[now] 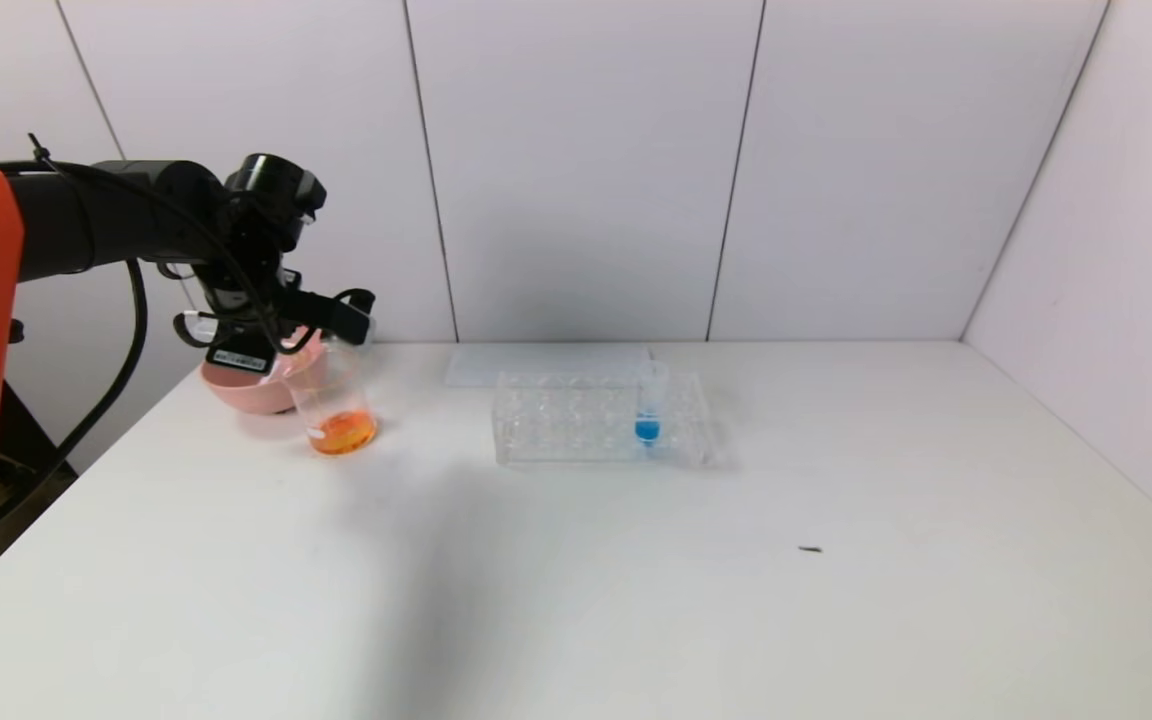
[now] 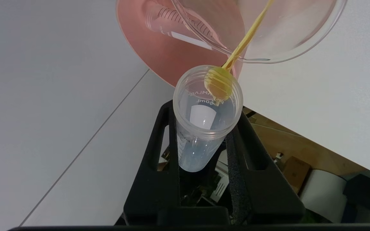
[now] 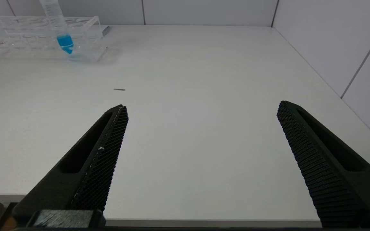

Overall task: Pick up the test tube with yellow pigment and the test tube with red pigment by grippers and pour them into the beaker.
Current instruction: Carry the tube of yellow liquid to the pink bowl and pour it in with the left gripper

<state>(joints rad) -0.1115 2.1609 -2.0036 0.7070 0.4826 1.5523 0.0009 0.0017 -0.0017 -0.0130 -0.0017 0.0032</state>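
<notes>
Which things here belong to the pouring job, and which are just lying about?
In the job:
- left tool, shut on the test tube with yellow pigment, tipped and pouring
- beaker, holding orange liquid

Lying about:
- pink bowl
- tube rack
- blue tube in that rack
- right tool, open, idle

A white worktop carries a clear rectangular tube rack near its back edge, with one tube of blue liquid standing upright in a slot toward the rack's right end. Behind the rack lies a flat pale sheet, possibly a lid or tray. A pink bowl sits at the far left, and a small dark speck lies well apart on the open surface.
</notes>
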